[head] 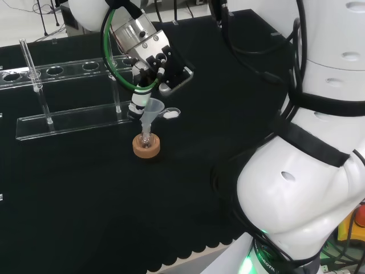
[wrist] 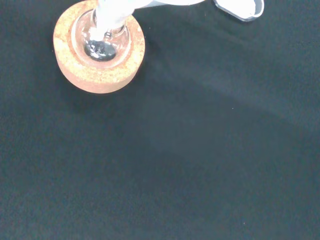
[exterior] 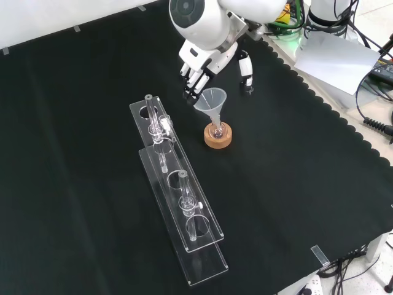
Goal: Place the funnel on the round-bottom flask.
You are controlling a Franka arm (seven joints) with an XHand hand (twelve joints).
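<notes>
Where the front view runs nearest, at lower centre of the frame, a clear rack (exterior: 184, 203) lies on the black-clothed bench (exterior: 295, 184) and reaches toward the upper left, with glass tubes (exterior: 184, 192) standing in its holes. Just beyond it, near the middle of the frame, a cork ring (exterior: 218, 136) carries the small round-bottom flask (exterior: 215, 130). A clear funnel (exterior: 212, 101) stands with its stem in the flask's neck, tilted to the left. Farther up, the hand (exterior: 212, 64) hangs over the funnel, fingers spread and relaxed, fingertips (exterior: 190, 92) just beside the funnel's rim; whether they touch it I cannot tell. In the head view, flask and ring sit at centre left, with the white tip of the hand's thumb beyond.
</notes>
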